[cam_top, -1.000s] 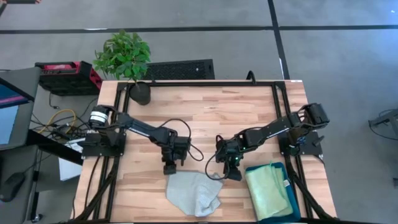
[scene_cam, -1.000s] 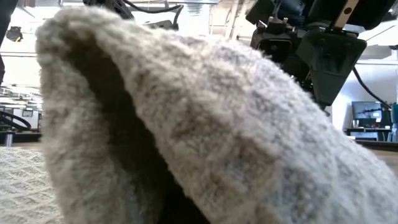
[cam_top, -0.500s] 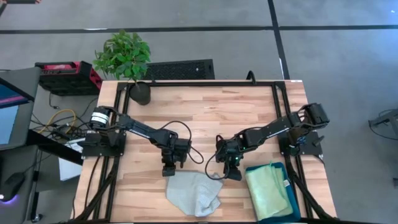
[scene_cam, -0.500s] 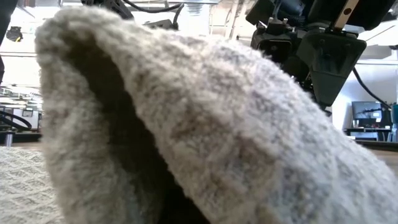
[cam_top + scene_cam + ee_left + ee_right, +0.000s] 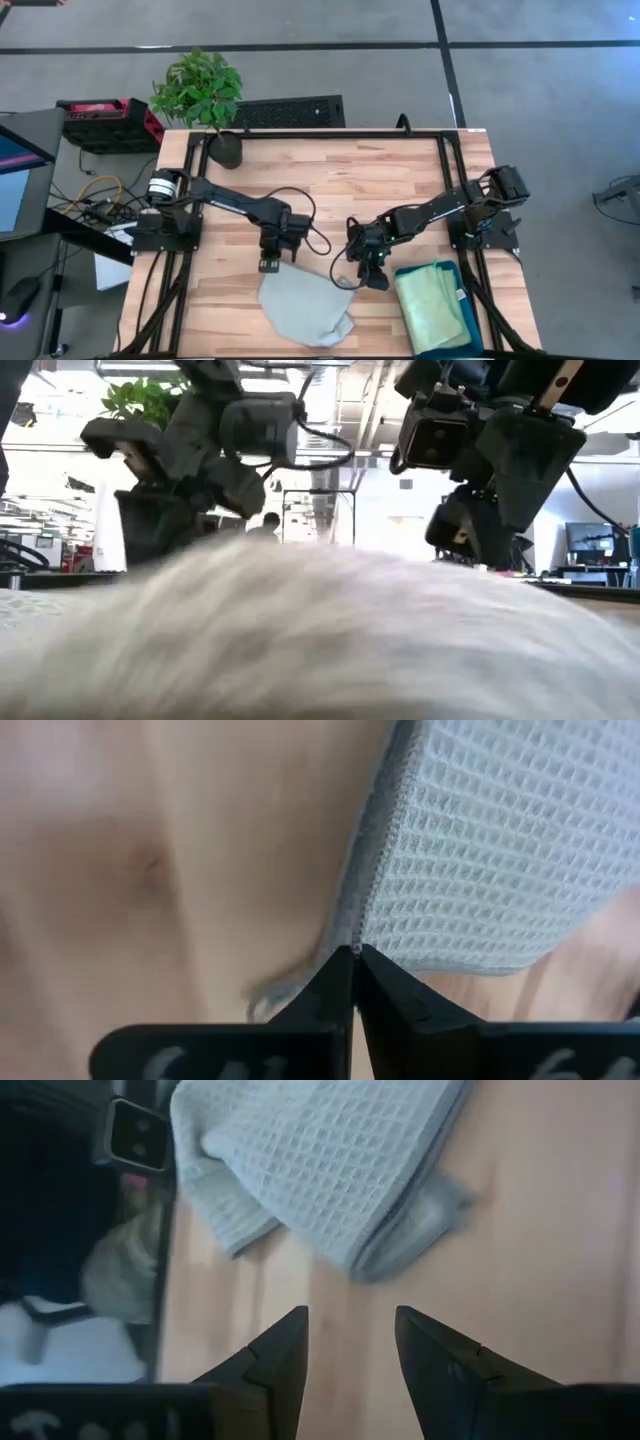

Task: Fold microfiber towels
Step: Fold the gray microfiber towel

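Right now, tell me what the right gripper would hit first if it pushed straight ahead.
Probably the folded corner of the pale grey-blue towel, which lies just ahead of the open right gripper; bare table separates them, though depth is unclear.

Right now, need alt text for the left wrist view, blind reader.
The left gripper, its two dark fingers pinched together, holds the hemmed edge of a pale grey-blue waffle-weave towel over the light wooden table. The towel fills one side of the picture, bare wood the other.
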